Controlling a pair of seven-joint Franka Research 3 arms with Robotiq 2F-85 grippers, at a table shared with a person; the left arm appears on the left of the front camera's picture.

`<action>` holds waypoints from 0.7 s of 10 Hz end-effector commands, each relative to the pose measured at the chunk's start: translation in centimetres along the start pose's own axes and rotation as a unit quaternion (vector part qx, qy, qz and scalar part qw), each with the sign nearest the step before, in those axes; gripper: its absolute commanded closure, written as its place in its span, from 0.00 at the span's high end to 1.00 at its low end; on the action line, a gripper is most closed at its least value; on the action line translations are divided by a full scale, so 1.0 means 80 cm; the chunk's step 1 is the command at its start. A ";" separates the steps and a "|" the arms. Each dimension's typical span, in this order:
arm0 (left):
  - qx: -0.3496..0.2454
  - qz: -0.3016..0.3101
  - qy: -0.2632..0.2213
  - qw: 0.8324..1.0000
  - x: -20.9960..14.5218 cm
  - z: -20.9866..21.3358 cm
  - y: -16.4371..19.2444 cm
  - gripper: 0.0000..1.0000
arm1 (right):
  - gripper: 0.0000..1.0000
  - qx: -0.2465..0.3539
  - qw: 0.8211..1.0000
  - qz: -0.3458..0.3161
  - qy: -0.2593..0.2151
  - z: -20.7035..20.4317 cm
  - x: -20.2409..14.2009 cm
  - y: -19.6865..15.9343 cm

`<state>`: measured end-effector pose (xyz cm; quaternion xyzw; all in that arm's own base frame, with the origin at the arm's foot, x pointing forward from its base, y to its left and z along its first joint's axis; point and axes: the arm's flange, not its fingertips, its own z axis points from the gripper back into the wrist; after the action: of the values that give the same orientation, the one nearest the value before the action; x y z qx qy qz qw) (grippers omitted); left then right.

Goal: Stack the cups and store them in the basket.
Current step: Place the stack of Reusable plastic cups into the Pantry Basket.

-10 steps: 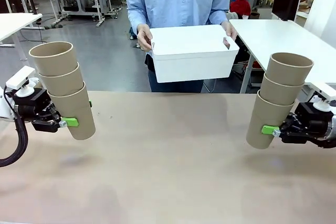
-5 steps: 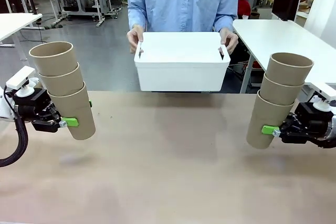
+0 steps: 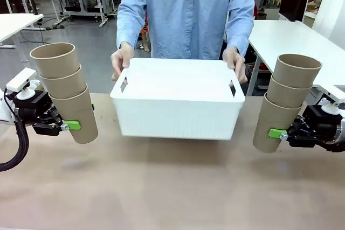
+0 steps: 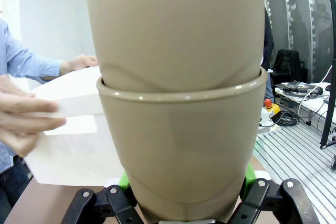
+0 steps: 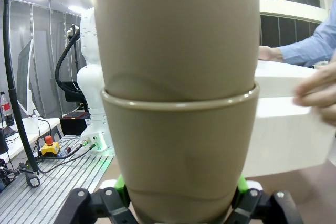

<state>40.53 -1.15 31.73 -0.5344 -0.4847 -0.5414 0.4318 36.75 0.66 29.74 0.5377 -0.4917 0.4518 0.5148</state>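
A stack of three tan cups (image 3: 64, 91) leans left above the table's left side, with my left gripper (image 3: 69, 125) shut on the bottom cup. In the left wrist view that cup stack (image 4: 181, 129) rises between the green pads (image 4: 124, 181). A matching stack of three cups (image 3: 285, 100) hangs at the right, its lowest cup clamped by my right gripper (image 3: 277, 133); the right wrist view shows this stack (image 5: 178, 129) close up. A person's hands (image 3: 122, 60) hold the white basket (image 3: 178, 106) by its ends over the table's far middle, between the two stacks.
The brown table (image 3: 172, 187) stretches bare in front of the basket. White tables (image 3: 291, 36) stand behind at the right and far left. The person stands at the far edge, directly behind the basket.
The person has brought the basket forward and down, from chest height beyond the table to just over its far middle. Both arms and their cup stacks have stayed still.
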 end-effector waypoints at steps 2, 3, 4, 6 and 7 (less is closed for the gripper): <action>-0.003 -0.005 -0.003 1.000 0.004 0.002 0.001 0.84 | 0.84 0.001 1.000 0.003 -0.001 0.000 0.005 0.000; -0.003 -0.005 -0.003 1.000 0.004 0.002 0.001 0.84 | 0.84 0.001 1.000 0.003 -0.001 0.000 0.005 0.000; -0.003 -0.005 -0.003 1.000 0.004 0.002 0.001 0.84 | 0.84 0.001 1.000 0.003 -0.001 0.000 0.005 0.000; -0.003 -0.005 -0.003 1.000 0.004 0.002 0.001 0.84 | 0.84 0.001 1.000 0.003 -0.001 0.000 0.005 0.000; -0.003 -0.005 -0.003 1.000 0.004 0.002 0.001 0.84 | 0.84 0.001 1.000 0.003 -0.001 0.000 0.005 0.000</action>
<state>40.53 -1.15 31.73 -0.5344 -0.4847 -0.5414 0.4318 36.75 0.66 29.74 0.5377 -0.4917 0.4518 0.5148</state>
